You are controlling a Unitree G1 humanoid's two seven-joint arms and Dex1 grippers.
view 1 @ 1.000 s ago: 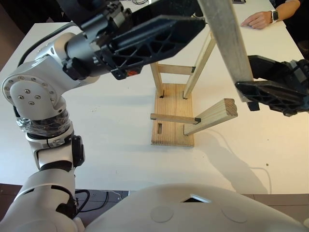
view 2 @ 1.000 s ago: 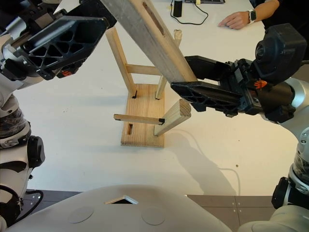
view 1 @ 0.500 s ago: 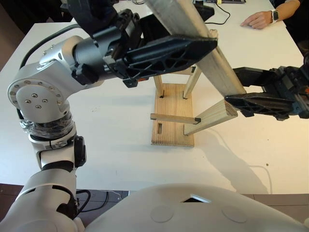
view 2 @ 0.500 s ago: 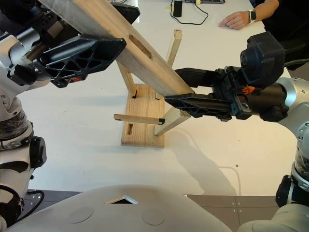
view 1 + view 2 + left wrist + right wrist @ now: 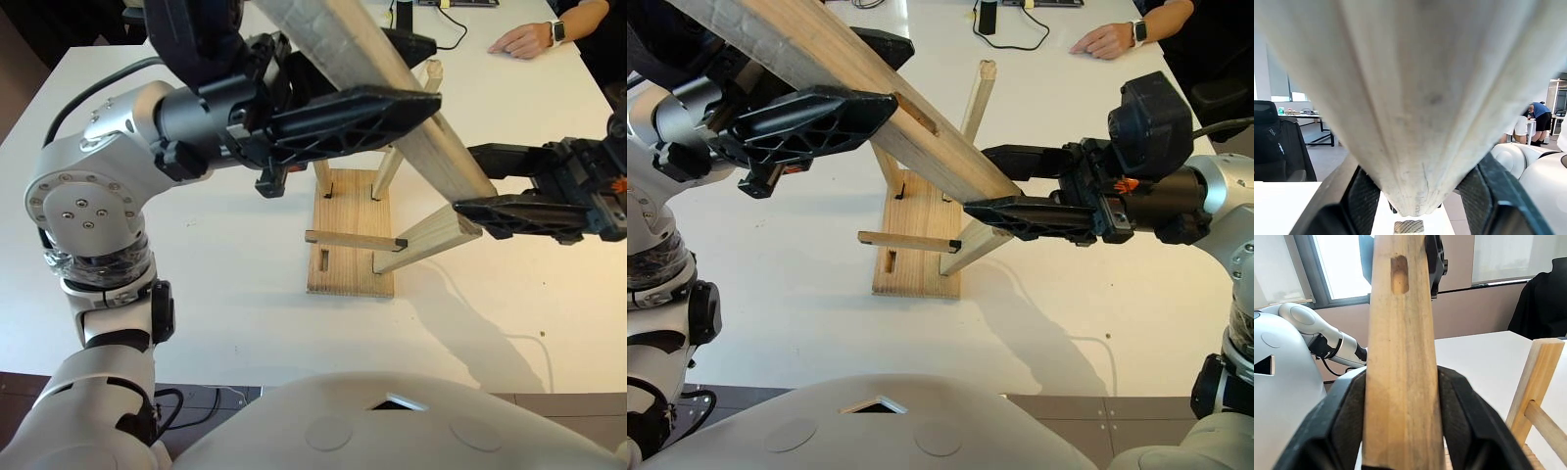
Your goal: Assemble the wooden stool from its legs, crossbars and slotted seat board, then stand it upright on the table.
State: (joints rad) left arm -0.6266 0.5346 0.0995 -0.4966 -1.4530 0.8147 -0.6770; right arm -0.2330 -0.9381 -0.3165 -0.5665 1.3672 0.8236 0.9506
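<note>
A long wooden leg [image 5: 931, 132] with a slot in its face hangs slanted over the table, held at both ends. My left gripper [image 5: 426, 70] is shut on its upper part, the wood [image 5: 1420, 98] pressed between the fingers [image 5: 1364, 205]. My right gripper [image 5: 978, 179] is shut on its lower end [image 5: 1400, 357], just above a tilted leg [image 5: 431, 235] in the seat board [image 5: 338, 264]. The board lies flat. Two more legs [image 5: 316, 162] stand at its far end, joined by a crossbar [image 5: 358, 142]. A second crossbar [image 5: 353, 240] juts from the tilted leg.
A person's hand [image 5: 524, 39] rests on the white table [image 5: 196, 255] at its far right edge. A dark cylinder [image 5: 988, 17] with a cable stands at the far edge. Bare tabletop lies left of and in front of the board.
The held leg has swung from steep to a shallower slant. My left gripper has slid rightward along it; my right gripper has hardly moved, keeping the lower end near the tilted leg.
</note>
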